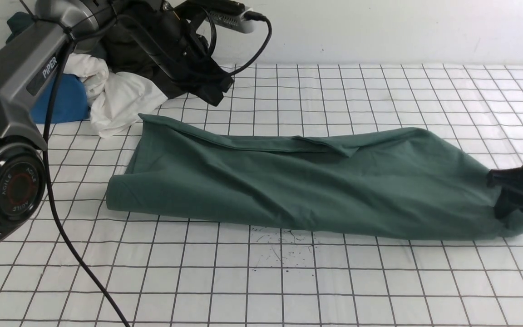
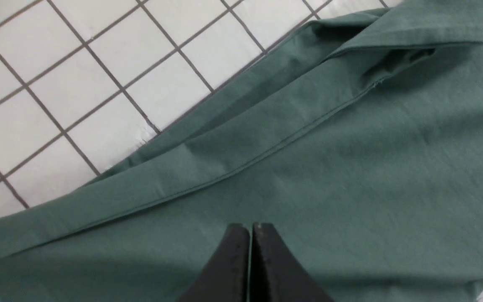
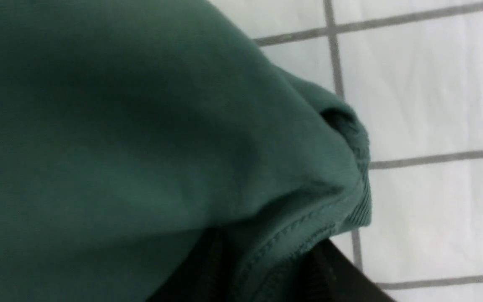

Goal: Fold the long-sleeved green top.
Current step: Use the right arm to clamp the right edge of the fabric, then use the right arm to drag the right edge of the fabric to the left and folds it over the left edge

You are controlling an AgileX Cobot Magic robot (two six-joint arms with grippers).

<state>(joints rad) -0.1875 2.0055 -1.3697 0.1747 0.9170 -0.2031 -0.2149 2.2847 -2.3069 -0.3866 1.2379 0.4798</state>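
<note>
The green long-sleeved top (image 1: 298,181) lies folded into a long band across the middle of the gridded table; its logo is hidden. My right gripper (image 1: 498,190) is at the band's right end, closing on a ribbed, stitched edge of the top (image 3: 333,167), with cloth between the dark fingers (image 3: 338,272). My left gripper (image 1: 216,93) is raised behind the band's left part. In the left wrist view it (image 2: 250,228) is shut and holds nothing, above the top (image 2: 350,167) near a folded hem.
A crumpled white cloth (image 1: 120,100), a blue item (image 1: 61,104) and a dark garment (image 1: 139,50) are piled at the back left under my left arm. A black cable (image 1: 61,236) runs down the left side. Ink specks (image 1: 284,250) mark the table in front of the top.
</note>
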